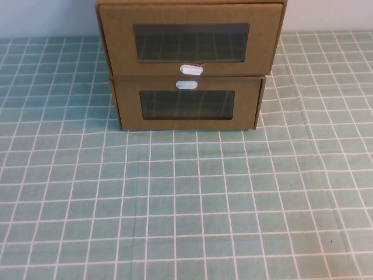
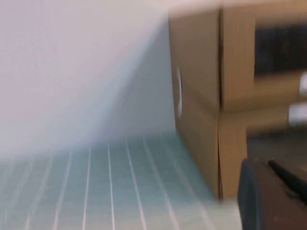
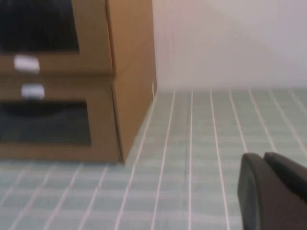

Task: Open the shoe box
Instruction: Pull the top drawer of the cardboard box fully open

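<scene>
Two brown cardboard shoe boxes stand stacked at the far middle of the table, the upper box [image 1: 190,38] on the lower box [image 1: 187,104]. Each front has a dark window and a small white handle, the upper handle [image 1: 191,70] just above the lower handle [image 1: 186,84]. Both fronts sit closed. Neither arm shows in the high view. My left gripper [image 2: 266,165] hovers low off the stack's left side [image 2: 196,96], fingers together, holding nothing. My right gripper [image 3: 263,157] hovers low off the stack's right side [image 3: 129,72], shut and empty, with both handles [image 3: 26,63] in sight.
A green checked cloth [image 1: 186,210] covers the table in front of and beside the boxes. A pale wall [image 1: 41,17] rises right behind the stack.
</scene>
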Action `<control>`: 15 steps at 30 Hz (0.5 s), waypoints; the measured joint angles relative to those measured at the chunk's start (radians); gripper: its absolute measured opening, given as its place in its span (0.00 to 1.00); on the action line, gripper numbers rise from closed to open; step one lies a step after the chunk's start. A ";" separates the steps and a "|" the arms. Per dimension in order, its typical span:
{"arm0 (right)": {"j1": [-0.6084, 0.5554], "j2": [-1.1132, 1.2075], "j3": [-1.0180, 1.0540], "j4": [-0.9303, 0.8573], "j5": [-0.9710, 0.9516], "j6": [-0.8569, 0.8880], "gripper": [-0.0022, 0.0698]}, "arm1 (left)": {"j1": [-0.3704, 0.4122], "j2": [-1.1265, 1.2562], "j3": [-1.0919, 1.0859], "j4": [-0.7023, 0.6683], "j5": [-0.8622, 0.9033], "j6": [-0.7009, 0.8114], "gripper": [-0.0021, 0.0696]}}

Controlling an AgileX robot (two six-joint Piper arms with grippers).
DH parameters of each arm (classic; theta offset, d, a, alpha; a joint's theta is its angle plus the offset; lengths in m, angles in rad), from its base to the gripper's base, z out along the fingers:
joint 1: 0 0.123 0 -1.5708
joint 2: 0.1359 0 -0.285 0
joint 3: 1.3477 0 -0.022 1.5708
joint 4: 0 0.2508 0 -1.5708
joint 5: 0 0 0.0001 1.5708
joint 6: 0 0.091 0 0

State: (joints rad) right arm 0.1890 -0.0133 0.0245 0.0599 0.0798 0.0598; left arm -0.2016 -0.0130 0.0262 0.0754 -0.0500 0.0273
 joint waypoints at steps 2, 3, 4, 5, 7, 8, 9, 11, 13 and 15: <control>0.000 0.000 0.000 0.000 -0.124 0.000 0.01 | 0.000 0.000 0.000 0.000 -0.114 0.000 0.02; 0.000 0.000 0.000 0.000 -0.197 0.000 0.01 | 0.000 0.000 0.000 0.000 -0.177 0.000 0.02; 0.000 0.000 0.000 0.000 -0.270 0.000 0.01 | 0.000 0.000 0.000 0.000 -0.237 0.000 0.02; 0.000 0.000 0.000 0.000 -0.325 0.000 0.01 | 0.000 0.000 0.000 0.000 -0.282 0.000 0.02; 0.000 0.000 0.000 0.000 -0.449 0.000 0.01 | 0.000 0.000 0.000 0.000 -0.372 0.000 0.02; 0.000 0.000 0.000 0.000 -0.500 0.000 0.01 | 0.000 0.000 0.000 0.000 -0.398 0.000 0.02; 0.000 0.000 0.000 0.000 -0.543 0.000 0.01 | 0.000 0.000 0.000 0.000 -0.419 0.000 0.02; 0.000 0.000 0.000 0.000 -0.599 0.000 0.01 | 0.000 0.000 0.000 0.000 -0.436 0.000 0.02; 0.000 0.000 0.000 0.000 -0.629 0.000 0.01 | 0.000 0.000 0.000 0.000 -0.438 0.000 0.02; 0.000 0.000 0.000 0.000 -0.636 0.000 0.01 | 0.000 0.000 0.000 0.000 -0.436 0.000 0.02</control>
State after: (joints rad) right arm 0.1890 -0.0133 0.0245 0.0599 -0.5561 0.0598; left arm -0.2016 -0.0130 0.0262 0.0754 -0.4860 0.0273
